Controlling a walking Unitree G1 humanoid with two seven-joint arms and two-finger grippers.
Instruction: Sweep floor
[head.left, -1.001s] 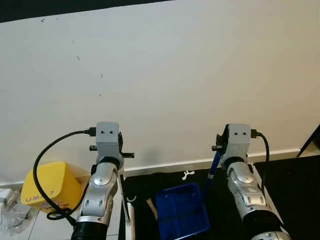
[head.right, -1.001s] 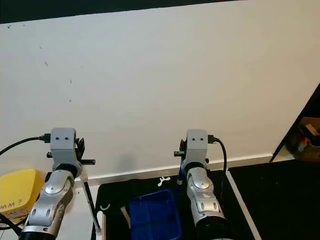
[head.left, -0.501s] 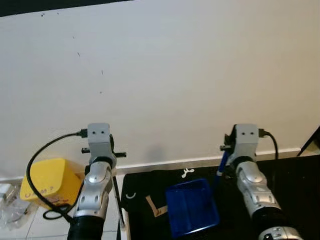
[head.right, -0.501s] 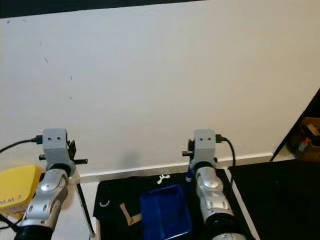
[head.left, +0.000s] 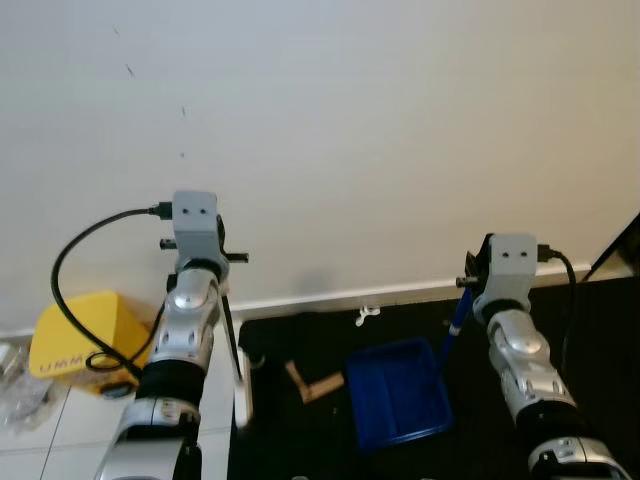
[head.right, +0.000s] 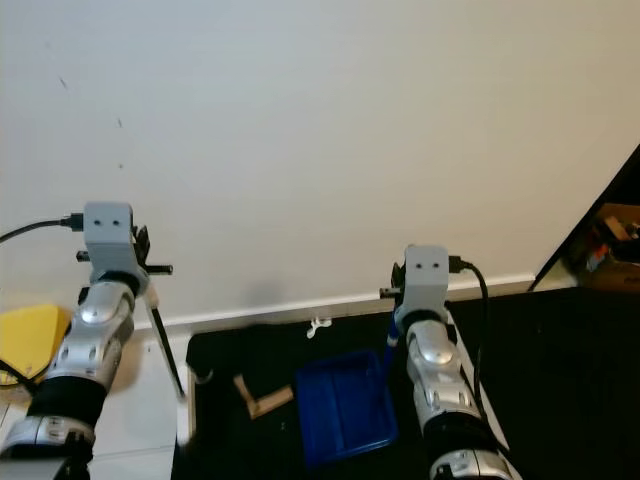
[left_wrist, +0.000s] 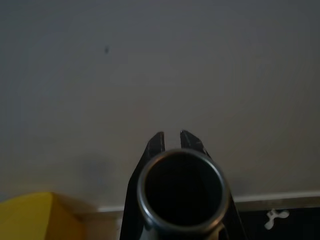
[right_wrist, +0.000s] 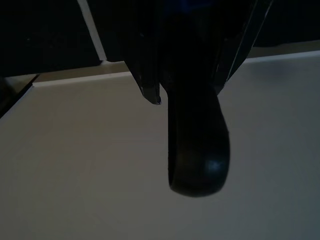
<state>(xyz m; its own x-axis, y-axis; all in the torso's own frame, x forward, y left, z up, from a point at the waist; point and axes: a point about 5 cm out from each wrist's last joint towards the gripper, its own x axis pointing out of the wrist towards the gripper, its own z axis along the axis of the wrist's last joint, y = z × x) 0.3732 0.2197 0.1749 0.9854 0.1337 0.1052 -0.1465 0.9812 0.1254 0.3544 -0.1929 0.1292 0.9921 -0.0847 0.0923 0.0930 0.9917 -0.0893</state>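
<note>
- Gripping a broom pole (head.left: 232, 335), the left gripper (left_wrist: 171, 141) stays clenched at 10 o'clock.
- Right gripper (right_wrist: 187, 97) clasps the blue dustpan (head.left: 398, 393) handle; wood scrap (head.left: 312, 382) at its 9 o'clock.

Your blue dustpan (head.right: 342, 408) lies on the black mat (head.right: 240, 355), its blue handle (head.right: 392, 335) rising to the right pincer (head.right: 397, 300). A brown scrap (head.right: 258, 398) sits just left of it (a white bit (head.right: 319, 327) nearer the wall). The left pincer (head.right: 143, 262) holds a thin broom pole (head.right: 166, 350); the yellow box (head.right: 25, 338) stays at far left
</note>
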